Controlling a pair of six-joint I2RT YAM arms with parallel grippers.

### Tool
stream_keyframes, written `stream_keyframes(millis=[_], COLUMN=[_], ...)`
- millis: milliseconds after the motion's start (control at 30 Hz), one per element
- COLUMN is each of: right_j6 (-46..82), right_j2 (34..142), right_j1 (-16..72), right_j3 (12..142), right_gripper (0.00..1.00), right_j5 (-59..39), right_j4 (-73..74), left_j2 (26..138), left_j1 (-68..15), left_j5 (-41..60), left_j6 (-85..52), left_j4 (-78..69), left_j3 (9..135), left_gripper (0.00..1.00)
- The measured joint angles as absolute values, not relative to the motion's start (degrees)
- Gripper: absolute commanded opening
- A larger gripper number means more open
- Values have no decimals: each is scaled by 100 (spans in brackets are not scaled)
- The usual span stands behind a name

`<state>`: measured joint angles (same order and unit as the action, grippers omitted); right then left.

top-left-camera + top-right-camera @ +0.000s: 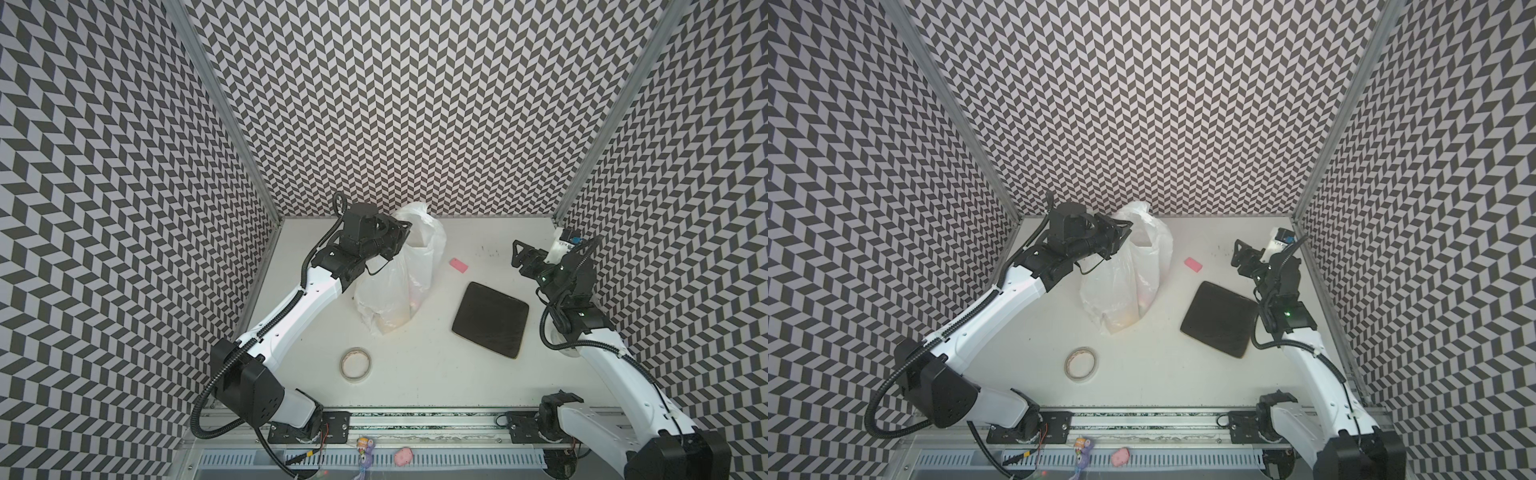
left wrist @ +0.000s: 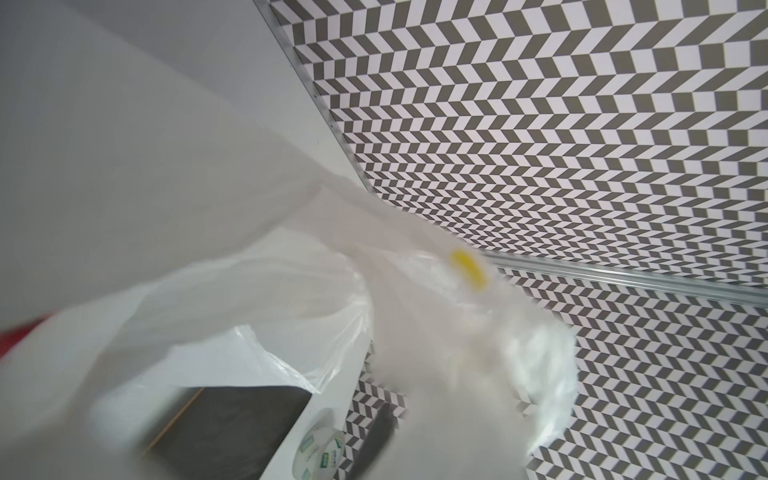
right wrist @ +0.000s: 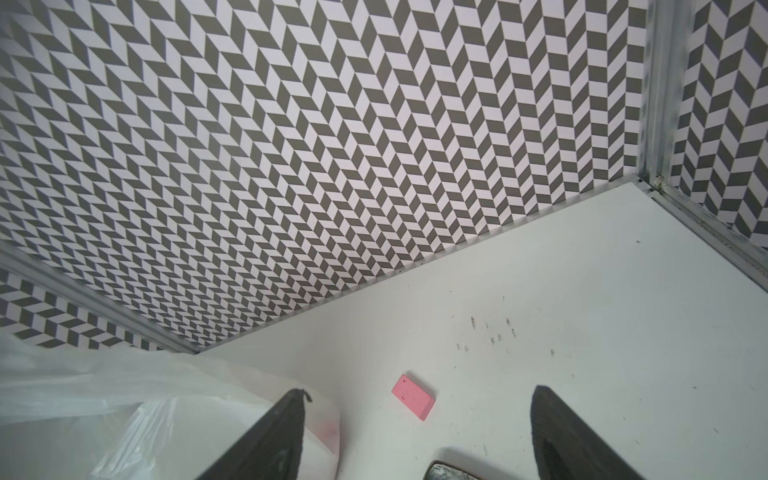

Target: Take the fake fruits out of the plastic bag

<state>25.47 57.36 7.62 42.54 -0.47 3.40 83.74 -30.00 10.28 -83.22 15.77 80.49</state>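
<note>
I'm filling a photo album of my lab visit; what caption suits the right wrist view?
Open right end effector facing a pink block on the white table, the plastic bag nearby.

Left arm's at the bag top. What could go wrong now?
Left gripper meets only thin film at the bag top; it could slip or tear.
Fruits lie at the bottom, so lifting may just carry them along.
Right gripper is open, away from the bag: no support.
</note>
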Motion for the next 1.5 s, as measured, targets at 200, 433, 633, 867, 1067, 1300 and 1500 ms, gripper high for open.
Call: stream_keyframes(millis=[200,433,633,867,1067,1300,1500], right_j6=[1959,674,-141,-574,-766,-829,-860], right_j2=[6104,6646,7247,7898,8162,8586,8794], right_j1=[1747,1931,1949,2410,2689,2902,3100], right_j3=[4661,5474,6475,7352,7487,7491,7494], right_gripper=[89,94,94,99,97,62,8], right_j5=[-10,-735,-1549,-2121,-2091,-1492,-1243], right_j4=[504,633,36,-701,-805,-237,134], left_j2=[8232,7839,7332,6810,6794,6895,7081], left_j1=[-3000,-3000,-3000,-3000,-3002,-2978,-2917], left_j5=[947,1039,1286,1444,1494,1415,1194], left_j6=[-7894,-7067,-6375,-6165,-6226,-6812,-7719], left_j4=[1404,1188,1061,1007,886,757,913], left_j3=[8003,7736,7244,6589,6608,6869,7153], left_gripper=[0,0,0,0,46,61,72])
